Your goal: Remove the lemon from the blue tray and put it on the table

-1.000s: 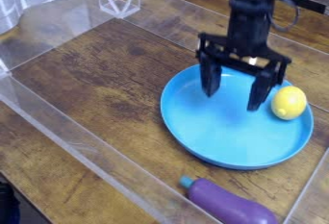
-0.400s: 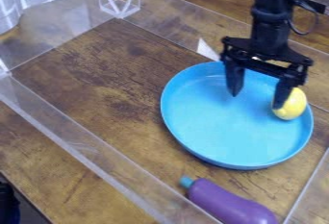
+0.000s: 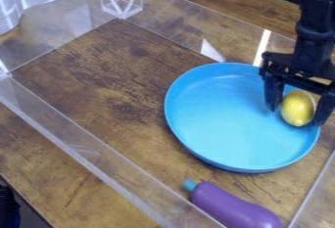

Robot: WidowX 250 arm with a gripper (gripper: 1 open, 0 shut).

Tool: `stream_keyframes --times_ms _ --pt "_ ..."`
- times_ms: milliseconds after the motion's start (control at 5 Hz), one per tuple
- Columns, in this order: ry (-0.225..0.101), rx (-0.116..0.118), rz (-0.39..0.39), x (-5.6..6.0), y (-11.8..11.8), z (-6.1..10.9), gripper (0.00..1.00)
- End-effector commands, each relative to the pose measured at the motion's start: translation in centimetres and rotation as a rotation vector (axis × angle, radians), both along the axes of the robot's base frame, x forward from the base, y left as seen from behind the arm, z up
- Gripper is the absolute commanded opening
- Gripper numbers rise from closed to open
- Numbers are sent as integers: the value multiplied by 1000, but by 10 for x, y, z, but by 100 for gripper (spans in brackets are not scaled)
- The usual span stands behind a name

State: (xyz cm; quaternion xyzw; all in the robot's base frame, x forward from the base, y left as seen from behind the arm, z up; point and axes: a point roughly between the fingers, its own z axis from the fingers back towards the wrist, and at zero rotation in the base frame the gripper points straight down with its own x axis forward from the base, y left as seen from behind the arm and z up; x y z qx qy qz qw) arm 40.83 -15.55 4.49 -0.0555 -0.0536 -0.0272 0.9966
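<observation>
The lemon (image 3: 299, 109) sits in the blue tray (image 3: 216, 124), at the side towards the bench's (image 3: 112, 75) right edge. The hand (image 3: 296, 113) is open, its fingers on either side of the lemon; contact cannot be determined. An eggplant (image 3: 236, 207) lies near the tray, by the bench's near edge.

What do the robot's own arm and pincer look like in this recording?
The arm, cut off by the picture's upper right edge, is dark, near black, with a blocky, angular build. The pincer is equally dark, with two slim fingers. I can make out no lettering; a dark cable loops beside the arm.
</observation>
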Motion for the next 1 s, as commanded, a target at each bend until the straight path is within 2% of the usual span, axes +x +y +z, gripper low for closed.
stream_keyframes --times_ms 0,400,800 --pt "-57 -16 -23 4 -15 5 0" --pt "-56 -5 -38 -2 -9 -8 0" --pt "-51 20 -2 12 -5 -21 0"
